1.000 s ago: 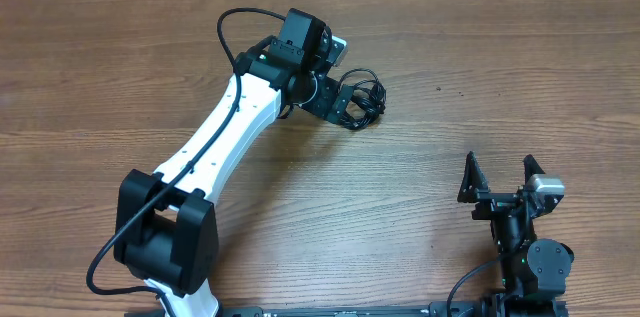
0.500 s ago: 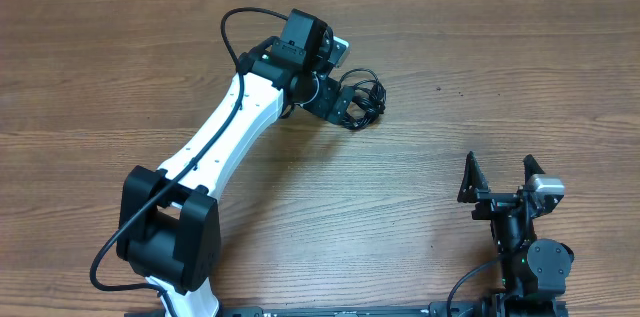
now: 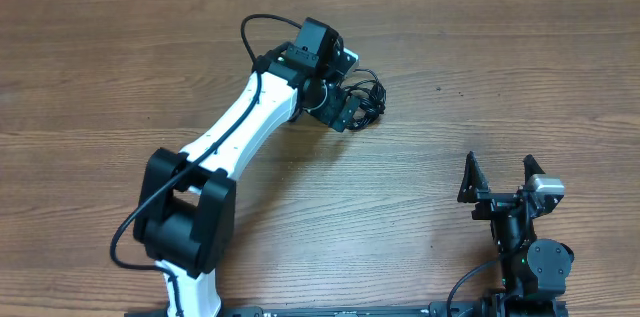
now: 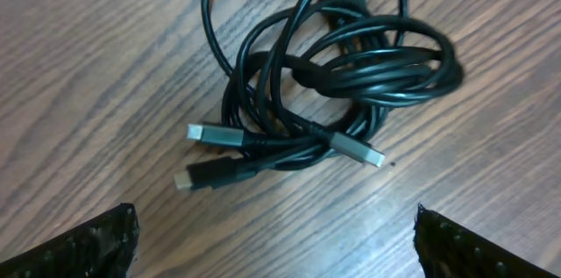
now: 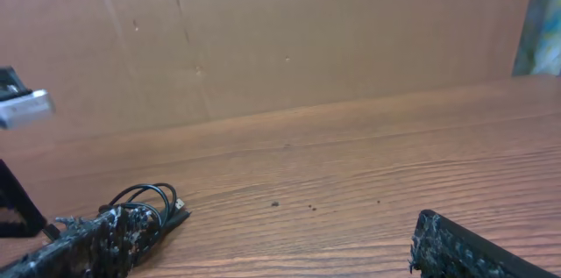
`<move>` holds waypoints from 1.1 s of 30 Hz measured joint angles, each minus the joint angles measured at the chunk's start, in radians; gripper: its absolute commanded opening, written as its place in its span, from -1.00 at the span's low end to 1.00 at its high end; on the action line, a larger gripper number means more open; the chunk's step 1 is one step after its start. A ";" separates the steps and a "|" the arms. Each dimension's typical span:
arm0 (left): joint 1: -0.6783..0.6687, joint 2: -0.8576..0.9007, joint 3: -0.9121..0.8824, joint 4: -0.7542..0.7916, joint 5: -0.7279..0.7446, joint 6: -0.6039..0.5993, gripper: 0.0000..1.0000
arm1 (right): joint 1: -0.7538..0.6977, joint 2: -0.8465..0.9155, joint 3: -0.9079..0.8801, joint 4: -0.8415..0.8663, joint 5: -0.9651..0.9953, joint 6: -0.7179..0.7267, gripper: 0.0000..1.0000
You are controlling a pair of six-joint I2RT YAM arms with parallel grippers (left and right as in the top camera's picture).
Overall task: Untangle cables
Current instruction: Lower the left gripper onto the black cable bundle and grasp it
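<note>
Thin black knotted cables: light, limp; probably best taken by a loose outer loop.
Jaws: left gripper and right gripper both released.

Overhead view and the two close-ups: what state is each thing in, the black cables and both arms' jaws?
cables, knotted in a tight bundle, lying on the table, not held
plug ends, loose, plugged into nothing
left gripper, jaws wide open, empty, poised over the cables
right gripper, jaws wide open, empty, far from the cables
</note>
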State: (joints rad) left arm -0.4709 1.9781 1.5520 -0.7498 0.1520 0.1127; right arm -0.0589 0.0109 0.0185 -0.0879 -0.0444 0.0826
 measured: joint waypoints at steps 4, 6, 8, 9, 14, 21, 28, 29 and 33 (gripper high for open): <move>0.000 0.027 0.000 0.006 0.000 0.000 1.00 | 0.000 0.000 0.000 0.000 0.000 0.000 1.00; -0.001 0.027 0.000 0.003 0.000 -0.005 1.00 | 0.000 0.000 0.000 0.000 0.000 0.000 1.00; -0.001 0.027 0.000 -0.002 0.000 -0.018 0.99 | 0.000 0.000 0.000 0.000 0.000 0.000 1.00; -0.001 0.027 0.000 -0.002 0.000 -0.029 1.00 | 0.000 0.000 0.000 0.000 0.000 0.000 1.00; -0.001 0.027 0.000 0.034 0.000 -0.032 1.00 | 0.000 0.000 0.000 0.000 0.000 0.000 1.00; -0.001 0.027 0.002 0.124 0.000 0.046 1.00 | 0.000 0.000 0.000 0.000 0.000 0.000 0.99; -0.020 0.027 0.002 0.109 0.000 -0.081 0.99 | 0.000 0.000 0.000 0.000 0.000 0.000 1.00; -0.035 0.027 0.002 0.109 0.000 -0.132 1.00 | 0.000 0.000 0.000 0.000 0.000 0.000 1.00; -0.082 0.027 0.002 0.109 -0.023 -0.262 1.00 | 0.000 0.000 0.000 0.000 0.000 0.000 1.00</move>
State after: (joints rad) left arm -0.5526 2.0056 1.5539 -0.6407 0.1291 -0.1490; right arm -0.0589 0.0109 0.0185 -0.0875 -0.0444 0.0826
